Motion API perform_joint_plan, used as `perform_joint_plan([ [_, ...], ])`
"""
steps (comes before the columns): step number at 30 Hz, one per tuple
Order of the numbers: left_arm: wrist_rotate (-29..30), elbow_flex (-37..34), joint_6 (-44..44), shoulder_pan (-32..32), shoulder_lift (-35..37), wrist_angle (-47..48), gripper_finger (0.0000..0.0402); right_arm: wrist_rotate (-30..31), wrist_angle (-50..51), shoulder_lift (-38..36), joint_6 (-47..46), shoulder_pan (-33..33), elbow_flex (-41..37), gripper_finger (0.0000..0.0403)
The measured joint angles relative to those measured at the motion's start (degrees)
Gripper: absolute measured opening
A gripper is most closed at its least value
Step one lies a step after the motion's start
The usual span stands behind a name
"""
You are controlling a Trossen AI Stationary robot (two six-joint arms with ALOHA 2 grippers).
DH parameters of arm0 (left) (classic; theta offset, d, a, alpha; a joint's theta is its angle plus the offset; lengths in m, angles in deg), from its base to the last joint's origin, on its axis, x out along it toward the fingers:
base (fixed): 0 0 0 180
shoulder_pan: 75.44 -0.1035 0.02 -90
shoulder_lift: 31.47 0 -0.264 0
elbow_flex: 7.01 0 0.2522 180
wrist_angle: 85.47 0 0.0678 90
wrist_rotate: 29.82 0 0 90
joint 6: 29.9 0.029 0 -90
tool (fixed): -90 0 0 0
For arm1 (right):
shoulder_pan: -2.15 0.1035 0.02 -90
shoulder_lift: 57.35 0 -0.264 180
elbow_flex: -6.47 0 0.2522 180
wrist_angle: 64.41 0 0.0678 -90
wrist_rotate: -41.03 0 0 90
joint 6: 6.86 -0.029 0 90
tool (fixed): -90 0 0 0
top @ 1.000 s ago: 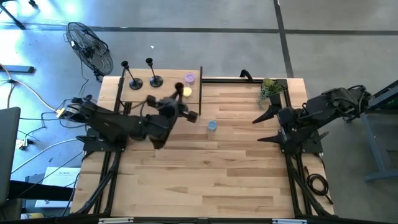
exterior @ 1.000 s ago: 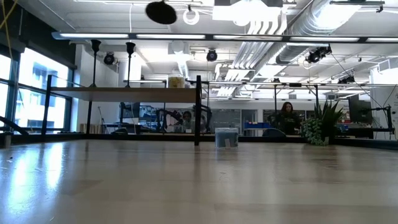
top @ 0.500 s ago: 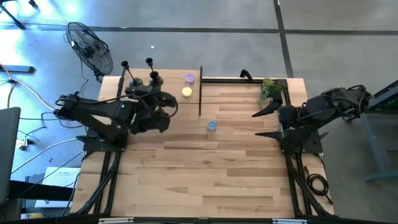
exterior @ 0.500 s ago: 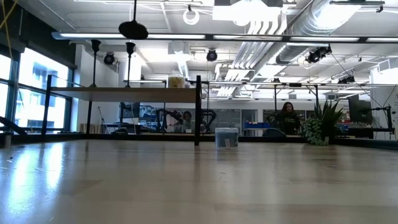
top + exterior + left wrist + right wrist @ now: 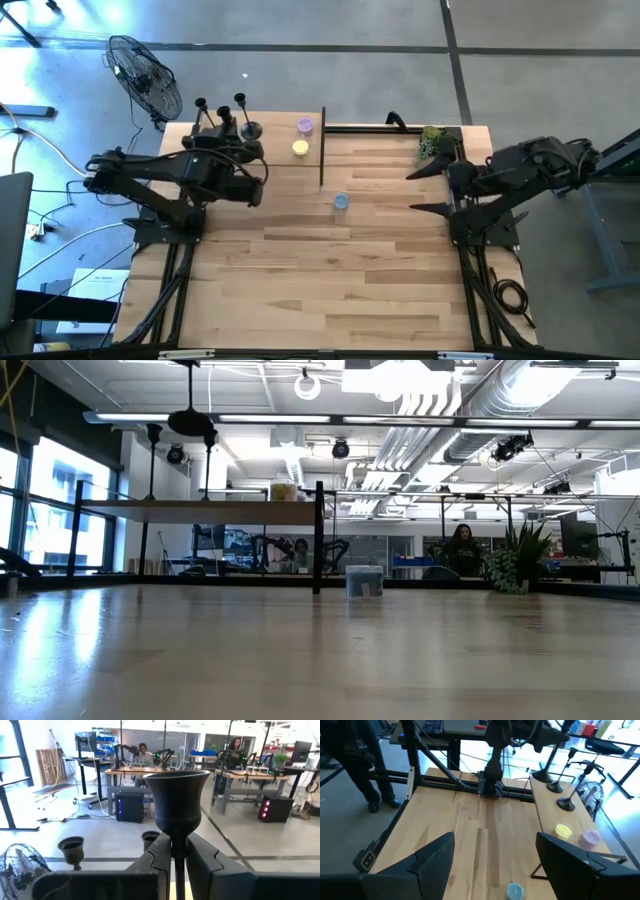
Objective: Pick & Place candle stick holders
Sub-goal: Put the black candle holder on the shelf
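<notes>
Wooden worktop (image 5: 330, 270) is carrying a raised shelf (image 5: 270, 160) at its eleven o'clock corner, bounded on its three o'clock side by a black upright post (image 5: 322, 148). Left end effector (image 5: 173, 851) is pinching the thin stem of one candle stick holder (image 5: 176, 800), keeping it upright with the cup above the fingers (image 5: 159, 857); in the high view this left end effector (image 5: 222, 135) is hanging over the shelf, close beside the two other holders. Second candle stick holder (image 5: 243, 115) is standing on the shelf with its round base (image 5: 251, 130) showing at the arm's one o'clock side; third candle stick holder (image 5: 201, 108) is standing toward eleven o'clock of the held one, its base hidden under the arm. In the low view the held holder's round base (image 5: 190, 423) is hanging in the air above the shelf board (image 5: 200, 507), between the stems of the two standing holders (image 5: 153, 455). Also on the shelf: a purple tub (image 5: 304, 126) and a yellow tub (image 5: 299, 148), just beside each other near the post. A blue-capped tub (image 5: 341, 202) is sitting on the bare worktop near centre. A small green plant (image 5: 433, 143) is standing at the one o'clock corner. Right end effector (image 5: 427, 190) is waiting at the three o'clock edge with its fingers (image 5: 430, 857) spread wide, holding nothing. A floor fan (image 5: 143, 78) is standing off the worktop at eleven o'clock.
</notes>
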Motion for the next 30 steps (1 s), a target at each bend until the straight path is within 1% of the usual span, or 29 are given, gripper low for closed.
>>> perform_joint_plan([
  [3, -0.56, -2.12, -1.07, -2.09, 0.32, -0.02, 0.0028, -0.18, 0.03, -0.19, 0.01, -0.76, 0.00, 0.0275],
  [7, -1.65, -5.86, -4.60, -5.18, 0.69, 0.06, 0.0028, -0.41, 0.16, -0.21, 0.01, -1.59, 0.00, 0.0275],
  [11, -2.34, -9.02, -6.88, -6.22, 0.63, -0.24, 0.0028, -0.73, 0.71, -0.21, -0.01, -2.43, 0.02, 0.0275],
  [18, -2.34, -13.22, -7.51, -8.52, 0.63, -2.25, 0.0028, -0.72, 1.37, -0.21, -0.59, -4.01, 0.02, 0.0275],
  [30, -0.72, -23.58, -7.48, -13.02, 0.61, -13.66, 0.0028, -0.72, 1.36, -0.19, -0.58, -6.88, 0.02, 0.0275],
])
